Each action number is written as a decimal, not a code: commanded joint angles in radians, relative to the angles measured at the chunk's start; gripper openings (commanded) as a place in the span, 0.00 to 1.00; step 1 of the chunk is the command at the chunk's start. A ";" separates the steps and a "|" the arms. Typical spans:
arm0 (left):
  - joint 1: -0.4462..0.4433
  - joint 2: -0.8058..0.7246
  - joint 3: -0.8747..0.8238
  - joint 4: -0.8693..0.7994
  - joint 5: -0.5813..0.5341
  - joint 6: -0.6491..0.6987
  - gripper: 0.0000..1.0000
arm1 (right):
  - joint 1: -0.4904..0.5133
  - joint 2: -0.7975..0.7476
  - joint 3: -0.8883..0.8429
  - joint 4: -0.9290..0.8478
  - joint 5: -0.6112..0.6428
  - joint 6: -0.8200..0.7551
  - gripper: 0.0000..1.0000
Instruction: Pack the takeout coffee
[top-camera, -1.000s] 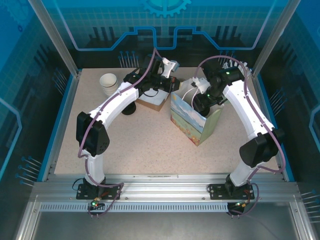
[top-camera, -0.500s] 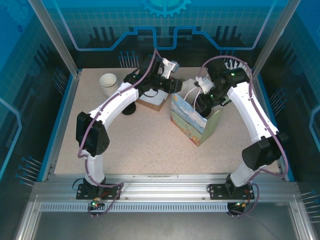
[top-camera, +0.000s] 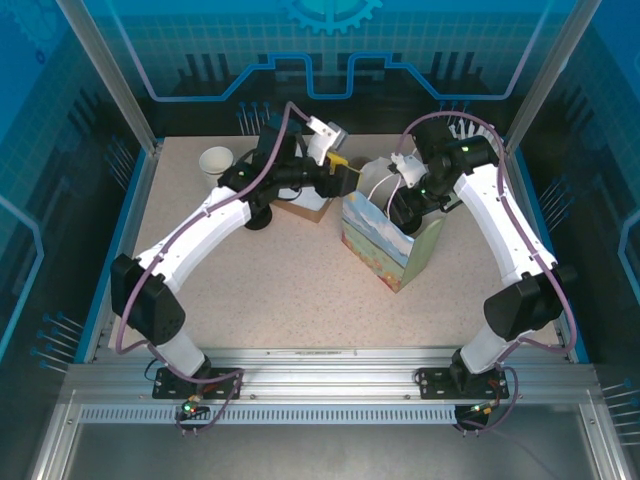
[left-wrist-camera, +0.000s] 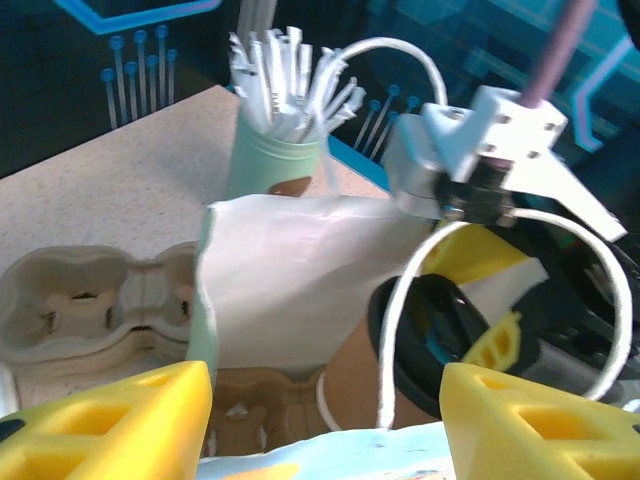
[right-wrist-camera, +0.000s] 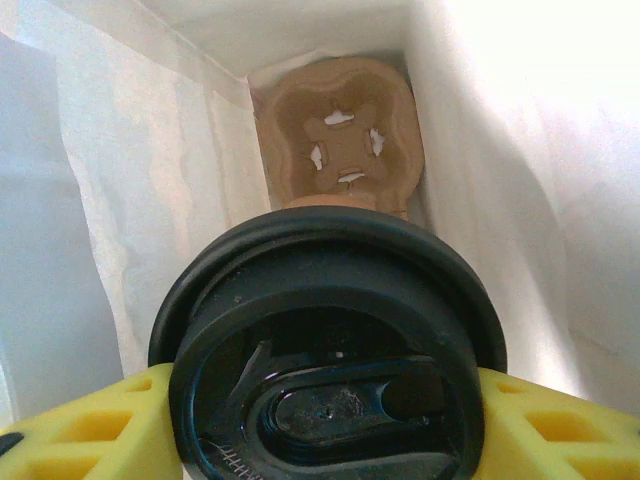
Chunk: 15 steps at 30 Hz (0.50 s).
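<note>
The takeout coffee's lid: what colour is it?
Black; the takeout coffee's lid shows best in the right wrist view.

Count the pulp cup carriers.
2. One carrier sits on the table beside the bag; the other lies on the bag's bottom, below the cup in the right gripper. More may be nested underneath.

brown takeout coffee (right-wrist-camera: 330, 340), black lid, in bag (right-wrist-camera: 500, 170)

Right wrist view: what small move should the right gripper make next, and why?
Probably lower straight down: the right gripper holds the takeout coffee inside the gift bag, above the empty slot of the cup carrier at the bag's bottom, not yet seated.
</note>
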 joint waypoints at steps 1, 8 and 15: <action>-0.041 0.026 0.013 -0.009 0.043 0.102 0.63 | -0.010 -0.014 0.002 -0.004 -0.017 0.001 0.38; -0.061 0.110 0.110 -0.068 0.068 0.122 0.52 | -0.010 -0.017 0.000 -0.008 -0.014 0.003 0.38; -0.086 0.189 0.202 -0.106 0.075 0.126 0.42 | -0.008 -0.017 -0.005 -0.008 -0.013 0.005 0.38</action>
